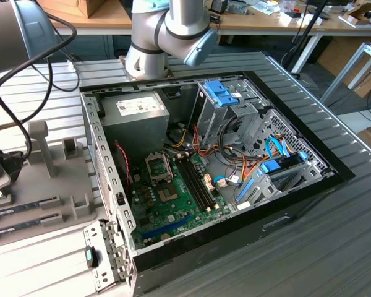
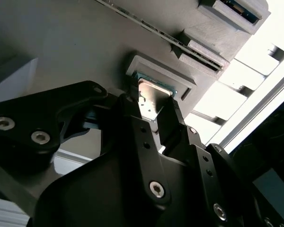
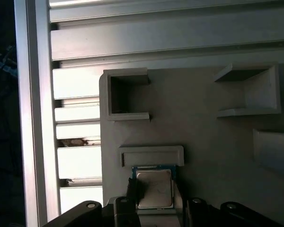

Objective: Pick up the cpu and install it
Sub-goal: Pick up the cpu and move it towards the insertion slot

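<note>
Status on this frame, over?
Copy: tool straddling the cpu, grip unconfirmed. It lies flat in its recess on the grey fixture, not yet lifted. Nothing seen over it.

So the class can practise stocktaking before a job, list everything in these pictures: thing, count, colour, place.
cpu: one, silver with green rim, in a tray recess
tray: one, grey, on the table, exterior view's left of the case
memory sticks: at least two, dark, in tray slots
case: one, black, open, on the table
motherboard: one, green, inside the case
power supply: one, grey with white label, inside the case
drive cage: one, grey with blue tabs, inside the case
table: one, grey slatted metal, under everything
arm: one, silver-grey, at the case's far side
gripper: one, black, straddling the cpu
</note>
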Available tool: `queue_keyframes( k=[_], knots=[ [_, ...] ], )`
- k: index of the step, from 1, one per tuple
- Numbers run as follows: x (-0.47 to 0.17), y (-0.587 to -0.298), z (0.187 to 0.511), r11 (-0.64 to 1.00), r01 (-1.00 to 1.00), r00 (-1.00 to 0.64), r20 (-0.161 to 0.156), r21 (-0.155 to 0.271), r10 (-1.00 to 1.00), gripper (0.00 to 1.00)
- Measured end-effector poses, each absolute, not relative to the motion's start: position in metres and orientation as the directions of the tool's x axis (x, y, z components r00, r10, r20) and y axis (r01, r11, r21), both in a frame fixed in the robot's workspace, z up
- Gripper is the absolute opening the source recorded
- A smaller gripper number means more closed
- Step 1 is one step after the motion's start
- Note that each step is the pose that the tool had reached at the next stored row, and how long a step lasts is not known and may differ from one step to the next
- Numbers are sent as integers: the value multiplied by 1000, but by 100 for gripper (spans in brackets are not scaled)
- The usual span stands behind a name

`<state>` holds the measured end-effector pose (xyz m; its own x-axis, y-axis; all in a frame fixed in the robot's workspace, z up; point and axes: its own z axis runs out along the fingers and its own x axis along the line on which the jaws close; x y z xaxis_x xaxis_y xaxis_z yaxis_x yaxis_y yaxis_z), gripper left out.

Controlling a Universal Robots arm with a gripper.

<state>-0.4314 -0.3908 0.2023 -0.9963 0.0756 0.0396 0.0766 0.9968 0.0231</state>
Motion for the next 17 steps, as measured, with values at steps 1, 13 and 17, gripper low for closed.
queue_keyframes(
  k=[1,13,17],
  knots=[
    [-431,-391,204,997,77,-996,40,24,76,42],
    [-431,-391,204,997,77,-996,40,29,75,49],
    [-431,-391,202,997,70,-997,40,31,69,56]
  ],
)
